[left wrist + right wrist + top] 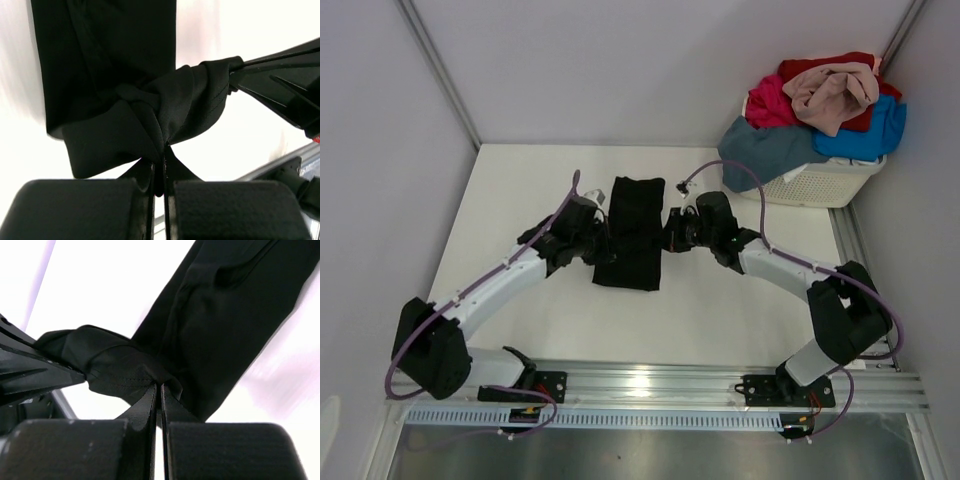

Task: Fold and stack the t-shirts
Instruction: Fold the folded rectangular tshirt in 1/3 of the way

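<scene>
The black shirt (635,230) lies folded narrow on the tabletop (720,300) left of the basket (820,185) (other shirts (830,95) heaped in it), left jaws and right jaws each pinched shut on a bunched side edge, apparently to double it over.

- table (520,230): white, flat, walls at 9, 12 and 3 o'clock
- black t-shirt (635,215): lay near the centre, folded to a narrow strip running 12 to 6 o'clock, bunched at its middle
- basket (825,185): white, slotted, stood in the 2 o'clock corner
</scene>
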You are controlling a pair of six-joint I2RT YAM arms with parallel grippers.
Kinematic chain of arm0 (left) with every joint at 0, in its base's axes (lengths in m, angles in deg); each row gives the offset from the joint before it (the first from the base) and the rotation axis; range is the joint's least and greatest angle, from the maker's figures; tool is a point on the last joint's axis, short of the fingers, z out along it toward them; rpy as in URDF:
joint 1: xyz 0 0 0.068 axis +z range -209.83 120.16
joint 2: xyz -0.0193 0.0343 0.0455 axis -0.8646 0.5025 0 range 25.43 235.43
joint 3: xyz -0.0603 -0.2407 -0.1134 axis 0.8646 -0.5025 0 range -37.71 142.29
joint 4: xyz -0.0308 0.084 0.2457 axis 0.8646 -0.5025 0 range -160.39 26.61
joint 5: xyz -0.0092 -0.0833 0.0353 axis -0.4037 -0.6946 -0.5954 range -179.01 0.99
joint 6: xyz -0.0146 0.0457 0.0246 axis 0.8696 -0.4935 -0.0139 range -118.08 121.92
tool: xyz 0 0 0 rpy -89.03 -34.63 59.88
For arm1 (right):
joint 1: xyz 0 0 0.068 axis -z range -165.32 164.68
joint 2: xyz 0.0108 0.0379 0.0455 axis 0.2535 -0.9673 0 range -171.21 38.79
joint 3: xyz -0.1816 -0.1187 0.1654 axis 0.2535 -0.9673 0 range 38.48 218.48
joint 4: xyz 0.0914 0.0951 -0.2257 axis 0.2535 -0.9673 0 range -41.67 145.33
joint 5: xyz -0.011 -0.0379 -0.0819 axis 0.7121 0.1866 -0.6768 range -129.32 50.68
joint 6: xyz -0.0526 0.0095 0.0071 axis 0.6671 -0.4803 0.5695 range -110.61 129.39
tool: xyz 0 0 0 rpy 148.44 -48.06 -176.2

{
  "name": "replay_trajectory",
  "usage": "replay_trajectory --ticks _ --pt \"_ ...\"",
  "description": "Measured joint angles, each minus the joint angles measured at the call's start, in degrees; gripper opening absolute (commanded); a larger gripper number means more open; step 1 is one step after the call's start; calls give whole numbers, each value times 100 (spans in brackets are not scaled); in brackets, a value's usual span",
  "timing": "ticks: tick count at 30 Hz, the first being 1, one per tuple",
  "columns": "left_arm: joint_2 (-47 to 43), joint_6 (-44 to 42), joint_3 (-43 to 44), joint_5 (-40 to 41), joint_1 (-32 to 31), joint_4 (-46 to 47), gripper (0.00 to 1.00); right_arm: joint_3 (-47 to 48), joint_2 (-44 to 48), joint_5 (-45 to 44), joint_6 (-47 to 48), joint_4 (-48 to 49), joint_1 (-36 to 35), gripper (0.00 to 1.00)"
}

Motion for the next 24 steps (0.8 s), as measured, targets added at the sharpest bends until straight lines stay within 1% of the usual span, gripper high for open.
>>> replay_trajectory --ticks 7,15,16,17,24 --pt "1357 -275 896 -503 398 221 1 623 -822 -149 94 87 308 0" --pt "2612 -415 1836 -981 706 286 9 1355 -1928 -278 229 72 474 0" --pt "2726 -439 1939 -1008 728 269 11 1462 -2055 -282 256 57 479 0" --pt "2837 -450 2028 -1025 748 271 15 1580 -2186 -286 280 37 479 0" --pt "3377 -503 2382 -1123 844 229 30 2420 -2841 -424 442 -162 496 0"
